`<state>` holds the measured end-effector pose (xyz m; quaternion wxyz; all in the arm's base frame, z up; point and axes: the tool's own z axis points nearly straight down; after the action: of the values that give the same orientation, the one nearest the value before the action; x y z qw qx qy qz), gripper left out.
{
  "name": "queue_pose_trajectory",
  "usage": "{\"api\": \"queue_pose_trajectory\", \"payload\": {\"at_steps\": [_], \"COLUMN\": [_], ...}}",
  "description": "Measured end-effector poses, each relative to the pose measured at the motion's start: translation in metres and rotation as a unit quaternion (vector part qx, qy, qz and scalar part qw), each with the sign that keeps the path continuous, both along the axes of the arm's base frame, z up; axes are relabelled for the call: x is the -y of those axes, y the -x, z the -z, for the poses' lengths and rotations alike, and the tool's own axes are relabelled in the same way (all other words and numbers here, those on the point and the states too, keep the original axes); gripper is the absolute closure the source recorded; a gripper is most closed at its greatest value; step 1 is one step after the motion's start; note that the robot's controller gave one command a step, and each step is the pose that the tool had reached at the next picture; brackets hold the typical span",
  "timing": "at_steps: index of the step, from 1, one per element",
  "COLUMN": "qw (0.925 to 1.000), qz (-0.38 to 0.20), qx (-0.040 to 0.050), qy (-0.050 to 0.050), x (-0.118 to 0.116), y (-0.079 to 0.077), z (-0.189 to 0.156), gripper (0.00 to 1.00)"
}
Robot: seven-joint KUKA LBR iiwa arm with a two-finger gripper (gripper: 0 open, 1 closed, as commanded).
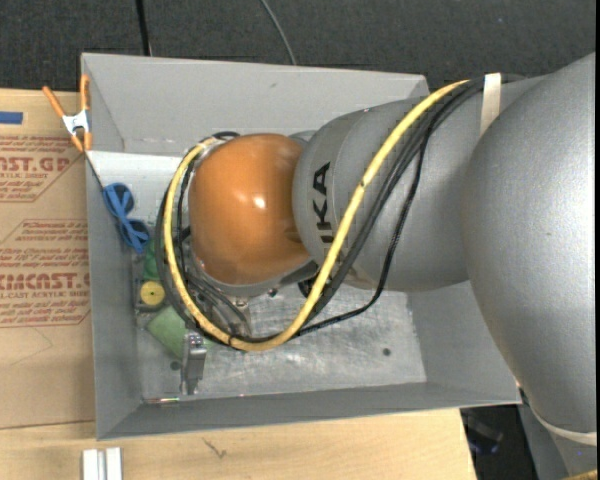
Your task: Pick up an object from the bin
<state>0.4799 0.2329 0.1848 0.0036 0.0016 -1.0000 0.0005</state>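
Observation:
My gripper [193, 360] reaches down near the bin's front left corner, under the orange wrist cover. A pale green block [166, 327] lies just to its upper left, touching or almost touching it. A small yellow round piece [151, 293] sits a little further back along the left wall. Behind that, a blue looped thing [126, 217] rests against the left wall. A bit of darker green [150, 264] shows between the blue thing and the yellow piece.
The arm and its orange cover with yellow and black cables hide the middle and right of the bin. A strip of the bin's grey floor shows along the front, right of the gripper.

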Motion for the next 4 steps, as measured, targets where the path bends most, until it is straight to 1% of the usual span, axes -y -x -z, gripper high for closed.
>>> {"api": "queue_pose_trajectory", "payload": {"at_steps": [1, 2, 3, 4], "qw": [0.9894, 0.9895, 0.9994, 0.9940], "qz": [0.145, 0.144, 0.035, -0.109], "qx": [0.0024, 0.0030, 0.0068, 0.0065], "qy": [0.001, 0.000, -0.003, -0.001], "x": [0.038, 0.037, 0.053, 0.091], "y": [-0.052, -0.053, -0.044, -0.024], "z": [0.092, 0.091, 0.099, -0.009], "gripper": [0.00, 1.00, 1.00, 1.00]}}
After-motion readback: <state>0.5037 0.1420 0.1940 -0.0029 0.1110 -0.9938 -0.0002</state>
